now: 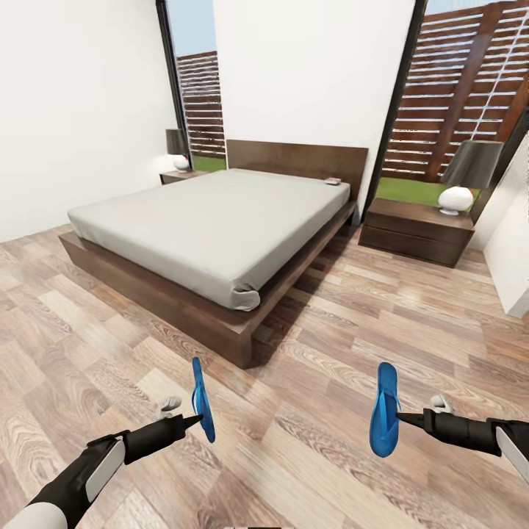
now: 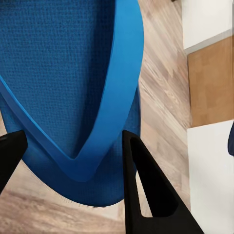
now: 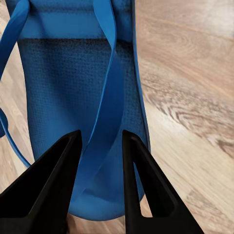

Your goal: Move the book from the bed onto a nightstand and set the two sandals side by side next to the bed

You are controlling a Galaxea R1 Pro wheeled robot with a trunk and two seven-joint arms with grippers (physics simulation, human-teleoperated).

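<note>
Held one blue sandal (image 1: pixel 203 400) in the left gripper (image 1: pixel 197 420), fingers (image 2: pixel 146 195) pinching its sole, above the wood-plank floor (image 1: pixel 316 455) off the bed's (image 1: pixel 213 228) foot corner. Held the other blue sandal (image 1: pixel 385 410) in the right gripper (image 1: pixel 400 417), fingers (image 3: pixel 139 185) closed on its strap. Saw the book (image 1: pixel 333 181) at the mattress's head-end corner, beside the near nightstand (image 1: pixel 416 229); cover writing too small to read.

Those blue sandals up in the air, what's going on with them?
A two-armed robot is holding one blue sandal in each claw above the wood floor, near the foot of the bed. The left claw grips the left sandal, the right claw the right sandal. A small book lies on the mattress near the headboard.
</note>
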